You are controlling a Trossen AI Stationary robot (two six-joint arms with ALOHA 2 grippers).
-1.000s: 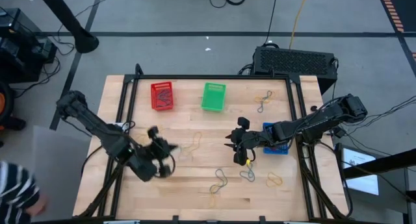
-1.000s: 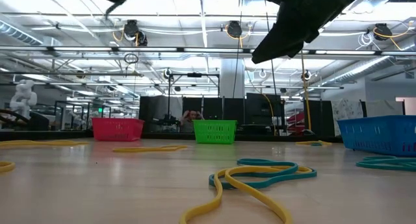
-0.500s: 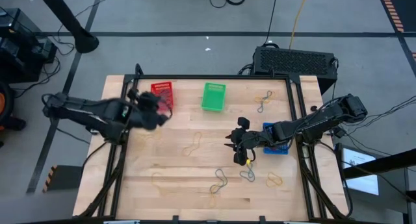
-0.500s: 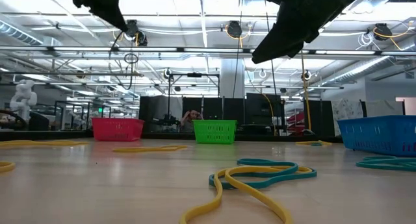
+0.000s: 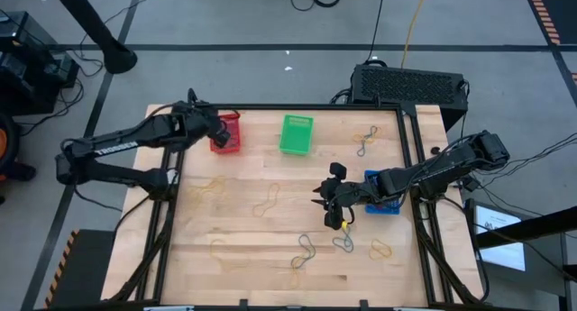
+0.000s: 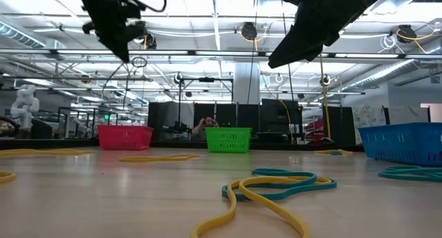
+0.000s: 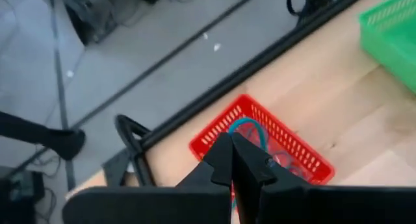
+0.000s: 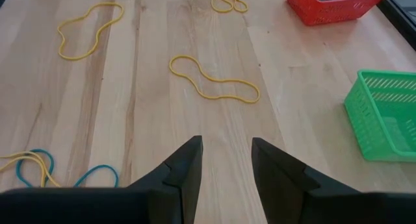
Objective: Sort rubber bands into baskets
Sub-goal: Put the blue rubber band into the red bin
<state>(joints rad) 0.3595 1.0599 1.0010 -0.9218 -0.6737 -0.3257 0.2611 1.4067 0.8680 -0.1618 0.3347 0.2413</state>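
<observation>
Left pincer (image 7: 232, 160) closed, blue band visible at its tips, above red basket (image 7: 263, 148). Right pincer (image 8: 225, 160) open, empty. Risk: band snags fingers, drops beside basket.

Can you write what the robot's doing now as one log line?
left gripper: shut, over red basket | right gripper: open, waiting mid-table | rubber bands: scattered

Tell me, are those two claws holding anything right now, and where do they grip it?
The right gripper is open and empty above the table. The left gripper is shut over the red basket; a blue rubber band shows just past its tips, but whether it is pinched cannot be told.
</observation>
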